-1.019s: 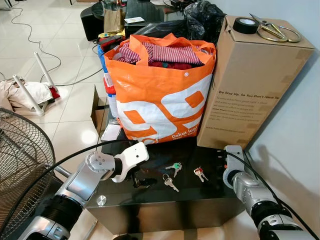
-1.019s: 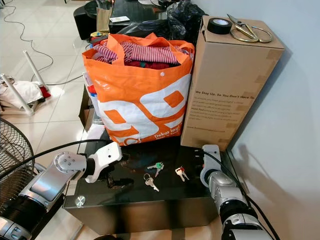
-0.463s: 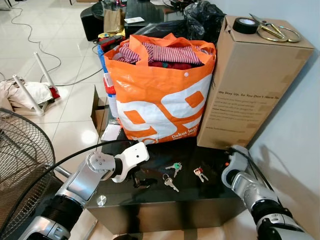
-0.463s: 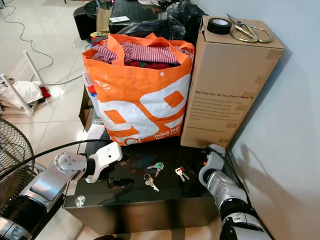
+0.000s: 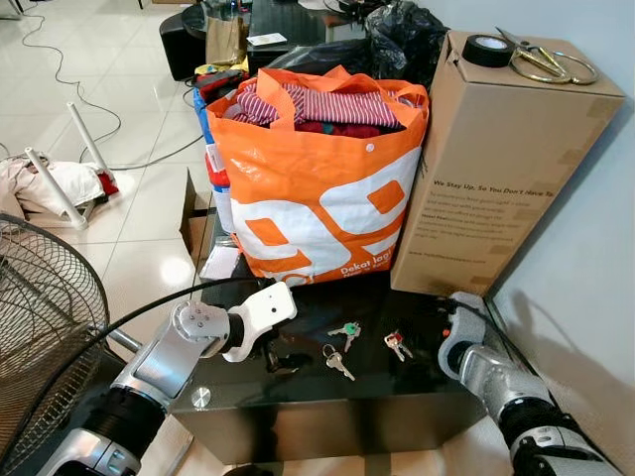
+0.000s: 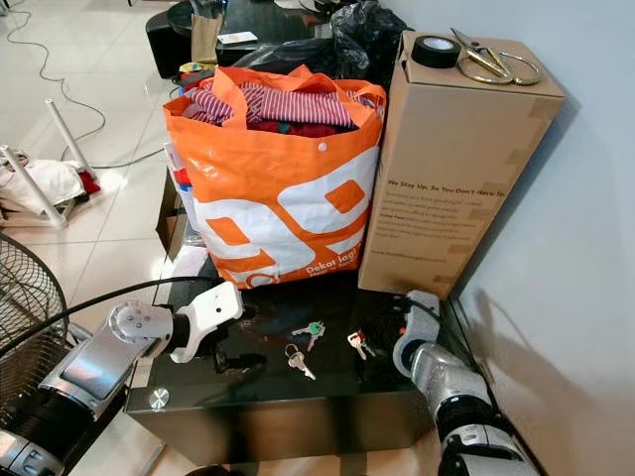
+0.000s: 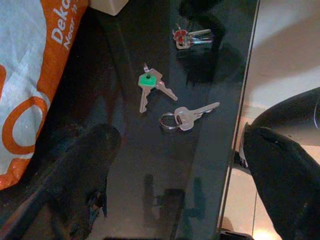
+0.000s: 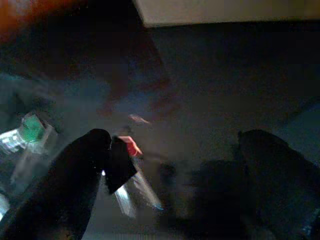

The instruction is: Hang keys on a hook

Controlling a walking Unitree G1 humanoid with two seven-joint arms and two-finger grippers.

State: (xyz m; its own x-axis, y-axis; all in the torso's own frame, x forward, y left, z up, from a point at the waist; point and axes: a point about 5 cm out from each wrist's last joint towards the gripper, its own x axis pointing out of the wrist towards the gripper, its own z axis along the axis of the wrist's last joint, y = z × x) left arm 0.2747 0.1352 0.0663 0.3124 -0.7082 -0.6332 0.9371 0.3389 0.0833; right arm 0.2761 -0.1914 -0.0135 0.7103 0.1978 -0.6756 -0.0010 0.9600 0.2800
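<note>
Three key sets lie near the front edge of the black glass surface (image 5: 417, 382): green-capped keys (image 5: 346, 329), plain silver keys (image 5: 335, 362), red-capped keys (image 5: 397, 343). The left claw (image 7: 180, 200) rests open near the surface's left edge; the right claw (image 8: 170, 185), open, is beside the red-capped keys. An orange bag (image 5: 317, 188) stands behind.

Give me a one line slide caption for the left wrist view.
Left gripper open above black glass table, facing green-capped keys, plain keys and red-capped keys.

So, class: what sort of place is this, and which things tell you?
Probably a lived-in home, a cluttered room corner: an orange shopping bag stuffed with clothes, three sets of keys on a black glass table, and a standing fan on tiled floor.
</note>
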